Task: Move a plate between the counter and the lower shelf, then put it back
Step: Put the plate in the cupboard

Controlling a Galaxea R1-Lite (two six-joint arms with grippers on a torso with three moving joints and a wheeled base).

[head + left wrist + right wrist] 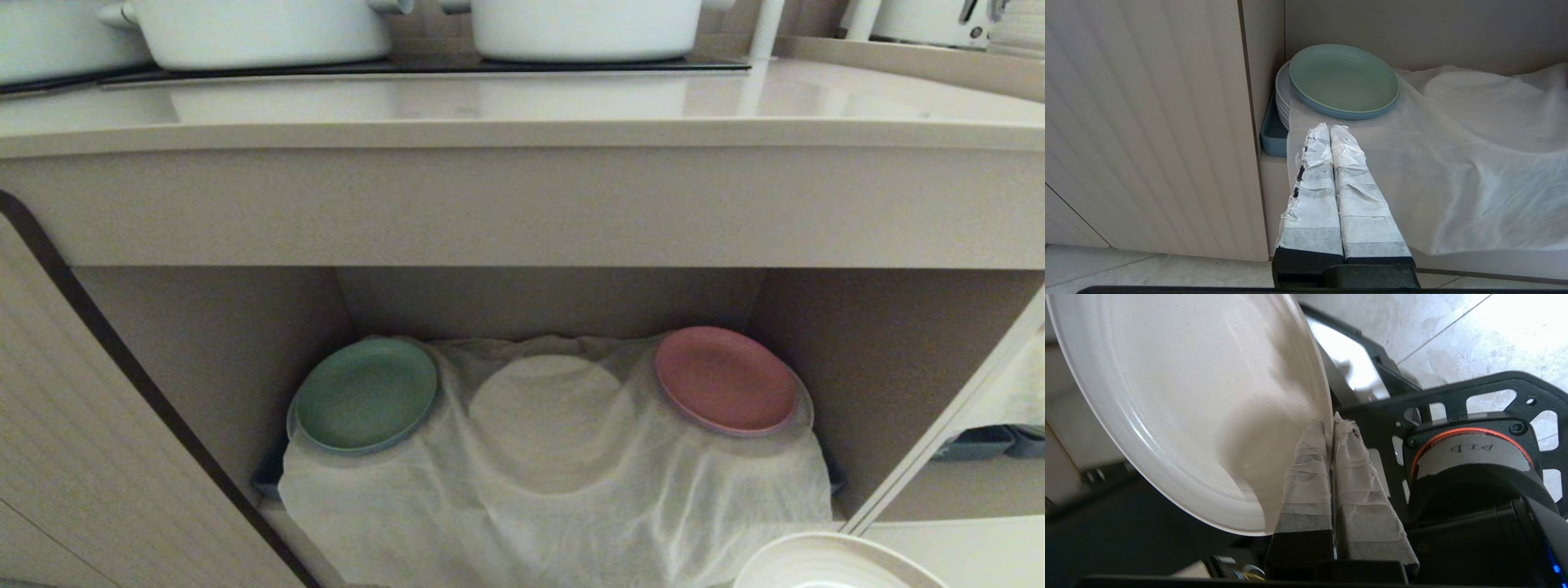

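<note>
Head view: plate [824, 563] sits at the bottom edge, right of centre, low in front of the shelf [816, 327] opening, only its rim showing. Desk [522, 106] up top carries white pots [261, 28] on the hob. Cloth [555, 457] lines the shelf; green plate [365, 394] left, pink plate [725, 380] right, with a round cloth-covered bump between them. Judgement: middle slot looks free, but a plate set on that bump could rock, or drag the cloth and shift both neighbours.

Left wrist view: left tool [1331, 130] has its fingers pressed together, nothing in them, parked beside the green plate over the cloth's front edge.

Right wrist view: right tool [1329, 424] clenched on the plate's rim, taped fingers pinching a narrow bit of edge. Plate is cream, glossy, faintly speckled, low raised rim, tilted steeply, hanging over the robot's base and floor tiles [1453, 339]. Risk as I read it: such a shallow edge grip lets the plate pivot or slip during a swing, and it may clip the shelf wall or desk front.
</note>
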